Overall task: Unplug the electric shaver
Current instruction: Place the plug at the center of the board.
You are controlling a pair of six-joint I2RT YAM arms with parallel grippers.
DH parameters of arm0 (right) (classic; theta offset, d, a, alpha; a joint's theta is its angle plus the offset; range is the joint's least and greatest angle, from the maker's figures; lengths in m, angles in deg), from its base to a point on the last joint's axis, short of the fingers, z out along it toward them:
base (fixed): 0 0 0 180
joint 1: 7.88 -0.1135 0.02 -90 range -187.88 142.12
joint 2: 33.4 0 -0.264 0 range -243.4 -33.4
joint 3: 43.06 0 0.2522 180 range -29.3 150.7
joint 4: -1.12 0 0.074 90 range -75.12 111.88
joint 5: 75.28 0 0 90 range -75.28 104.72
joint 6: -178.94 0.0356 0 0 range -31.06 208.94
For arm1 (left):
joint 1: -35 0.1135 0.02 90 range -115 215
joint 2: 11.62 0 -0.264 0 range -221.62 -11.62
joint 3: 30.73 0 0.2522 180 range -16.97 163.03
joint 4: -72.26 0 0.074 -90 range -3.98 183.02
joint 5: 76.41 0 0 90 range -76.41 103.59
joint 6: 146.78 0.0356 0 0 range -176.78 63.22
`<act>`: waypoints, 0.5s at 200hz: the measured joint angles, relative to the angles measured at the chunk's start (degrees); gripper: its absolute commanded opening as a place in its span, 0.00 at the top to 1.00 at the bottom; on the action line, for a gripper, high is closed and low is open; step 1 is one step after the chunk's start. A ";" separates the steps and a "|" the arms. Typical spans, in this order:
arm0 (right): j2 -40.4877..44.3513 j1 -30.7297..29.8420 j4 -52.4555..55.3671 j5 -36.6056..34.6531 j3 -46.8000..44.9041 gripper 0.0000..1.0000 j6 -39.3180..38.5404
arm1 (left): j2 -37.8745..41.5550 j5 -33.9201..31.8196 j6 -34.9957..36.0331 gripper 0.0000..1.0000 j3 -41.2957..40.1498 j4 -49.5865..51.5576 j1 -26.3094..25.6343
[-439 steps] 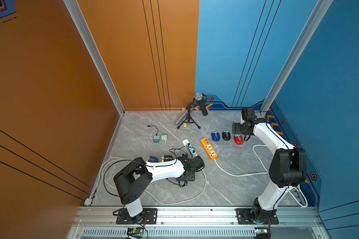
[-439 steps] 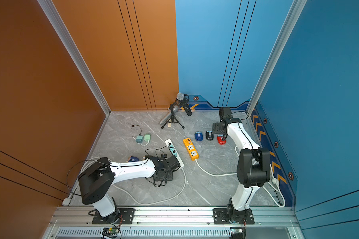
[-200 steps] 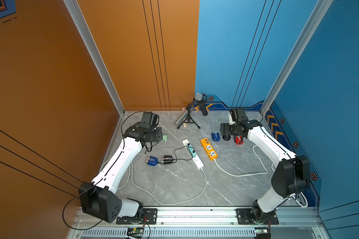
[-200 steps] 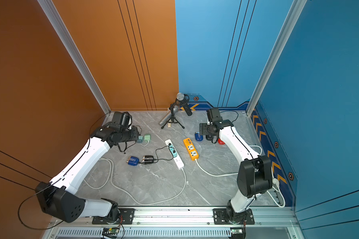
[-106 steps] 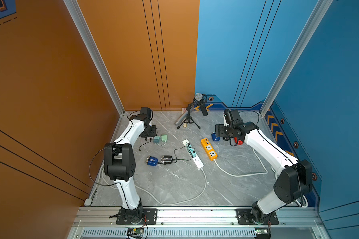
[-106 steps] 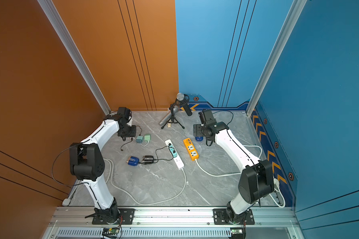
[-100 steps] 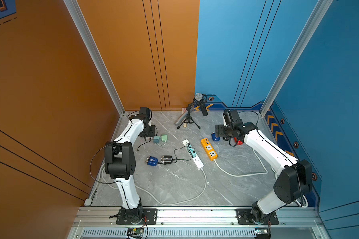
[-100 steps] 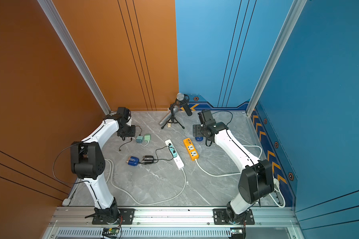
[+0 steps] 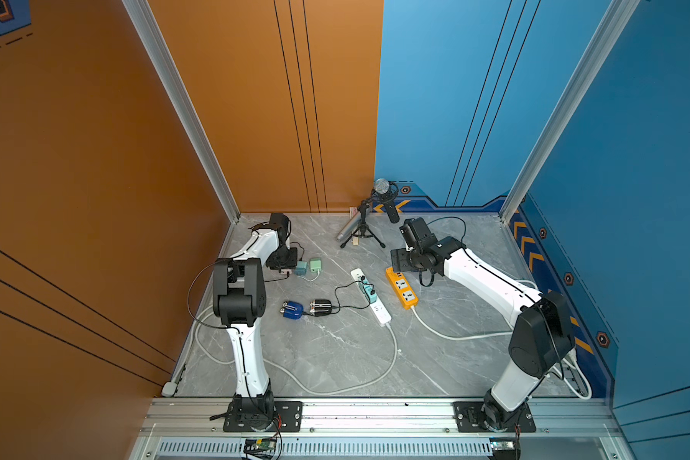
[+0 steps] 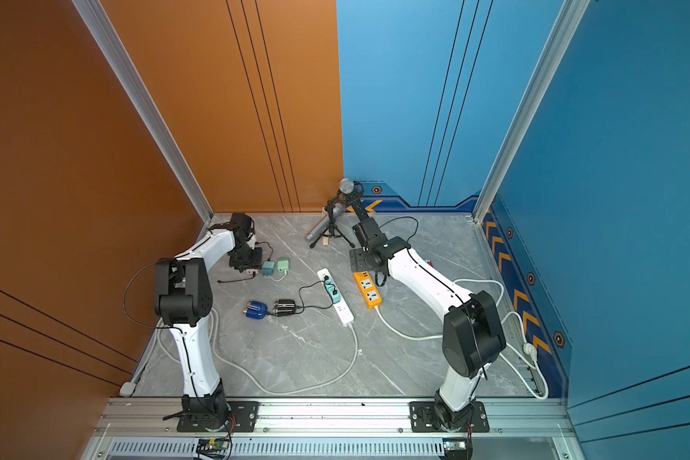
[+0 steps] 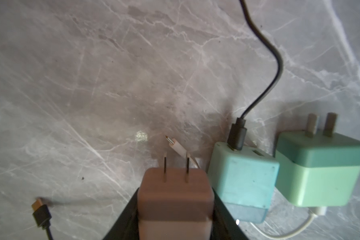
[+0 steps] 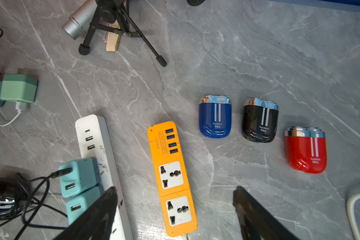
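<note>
Clearly the left fingers (image 11: 127,224) pinch a matte pink cube charger (image 11: 175,197); the right fingers (image 12: 100,207) gape wide over the orange power strip (image 12: 170,176). The glossy, rounded black shaver (image 9: 322,307) lies on the marbled tabletop (image 9: 335,350), corded into a teal cube (image 9: 369,290) on the white strip (image 9: 382,314).

Black shaver (image 9: 322,307) lying flat, corded to teal charger (image 9: 365,286) on white strip (image 9: 382,313).

Grey marble-pattern floor (image 9: 335,358); orange walls (image 9: 96,159) left, blue walls (image 9: 435,99) right; aluminium corner posts (image 9: 184,111); even light.

Jaws clamp pink adapter (image 11: 175,197), teal adapter (image 11: 243,176) just beside.
</note>
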 measured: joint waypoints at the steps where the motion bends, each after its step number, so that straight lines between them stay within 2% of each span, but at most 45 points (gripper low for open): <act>1: -0.07 -0.02 0.04 0.00 0.09 0.11 -0.02 | -0.07 0.00 0.00 0.75 0.00 0.00 0.00; 38: -0.57 -1.29 0.76 0.00 0.48 0.11 0.00 | -0.48 0.00 -0.44 0.56 0.00 -0.04 0.09; 62: -0.57 -2.05 0.81 0.00 0.48 0.11 0.00 | -0.46 -0.02 -1.16 0.37 -0.44 -0.68 0.13; 100: -0.57 -3.23 0.81 0.00 -0.15 0.11 0.00 | -0.44 0.00 -1.92 0.33 -3.02 -1.99 0.13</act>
